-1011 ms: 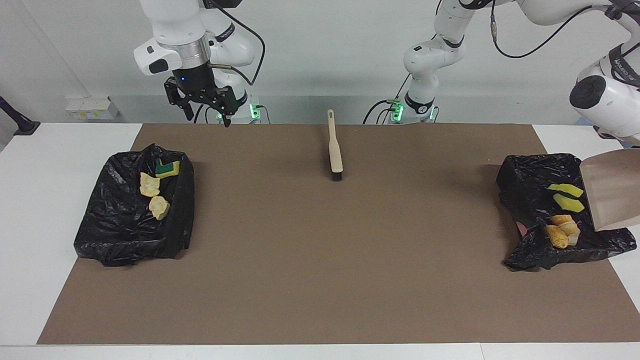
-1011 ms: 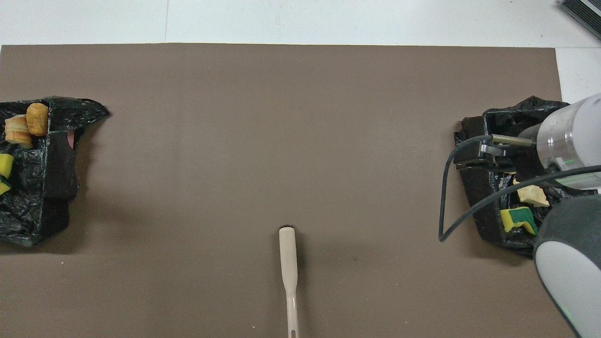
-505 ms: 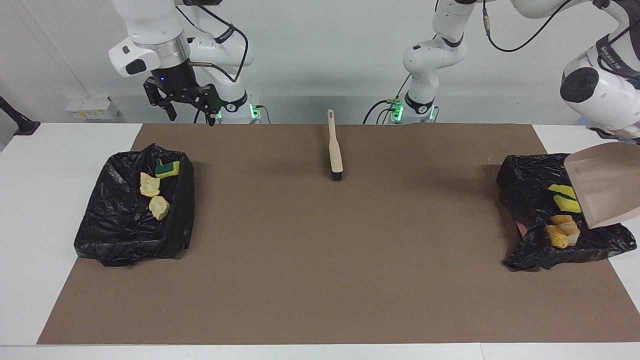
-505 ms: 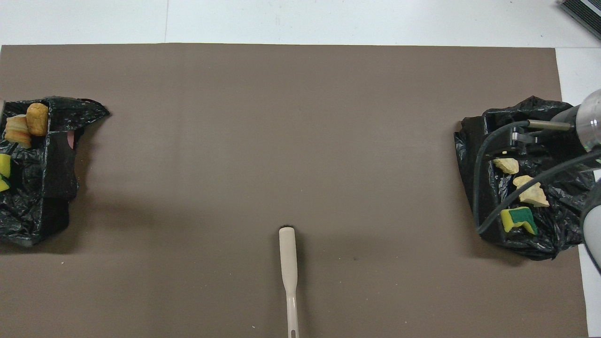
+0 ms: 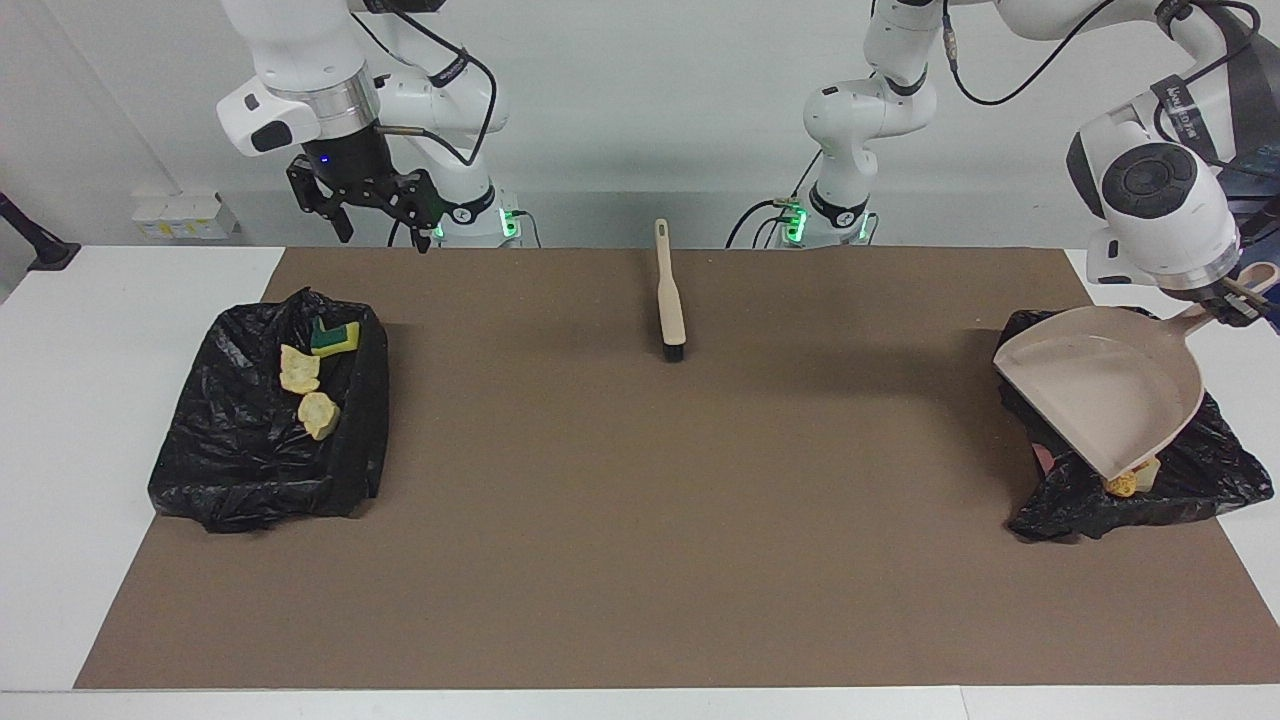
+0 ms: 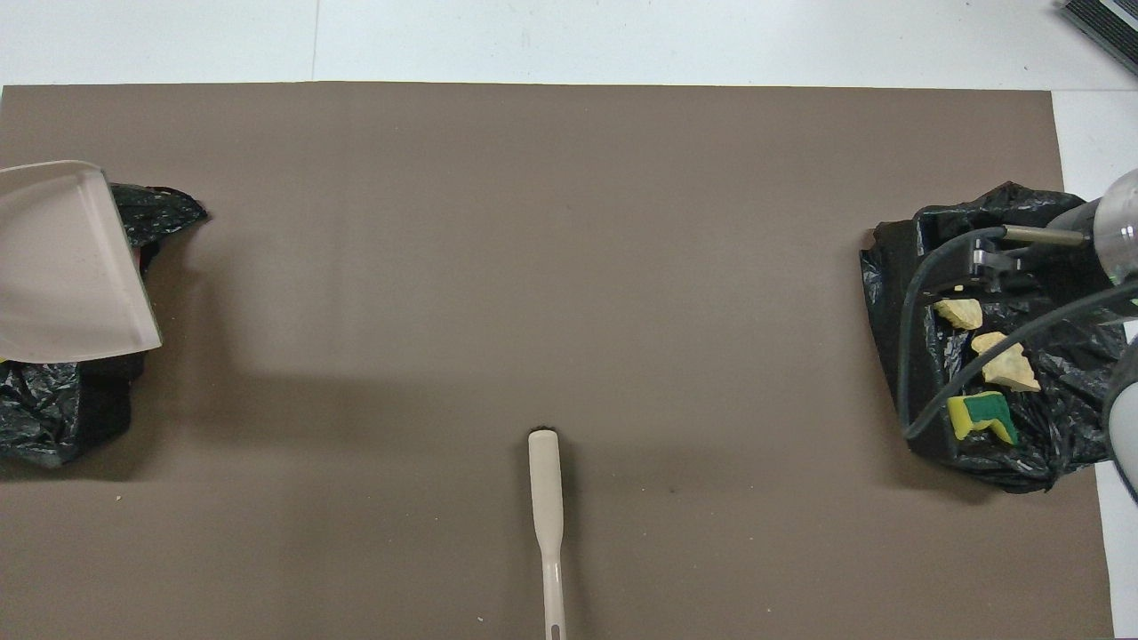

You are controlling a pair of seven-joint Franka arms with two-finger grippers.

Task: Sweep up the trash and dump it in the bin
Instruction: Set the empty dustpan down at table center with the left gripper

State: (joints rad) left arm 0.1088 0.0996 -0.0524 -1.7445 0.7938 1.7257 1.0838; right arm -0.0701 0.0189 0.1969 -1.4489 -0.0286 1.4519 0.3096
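The right gripper (image 5: 382, 222) has barely moved and stays at the right arm's end of the table. It now hangs with its fingers spread and nothing in them above that arm's end of the brown mat (image 5: 640, 560), so that arm appears to be waiting. Below it, at that end of the mat, the black-bagged bin (image 5: 240, 450) has not changed: a green-backed sponge piece (image 5: 335, 337) and two bread-like lumps (image 5: 299, 369) lie in it. The brush (image 5: 670, 300) rests where it was, at the middle of the mat's edge nearest the robots, with its bristles pointing away from them and nothing gripping it. The main change is at the left arm's end. The left gripper (image 5: 1228, 303) is clamped on the handle of the beige dustpan (image 5: 1100, 395) and has swung the pan back from a steep tip to nearly level above the second bagged bin (image 5: 1215, 470). The pan looks empty and its mouth faces the middle of the table. It now covers most of the trash that showed in that bin a second ago, leaving only a bit of golden-brown lump (image 5: 1122, 484) visible under its lip. No pieces lie on the mat, so the dumping looks finished, and probably only setting the dustpan down remains.
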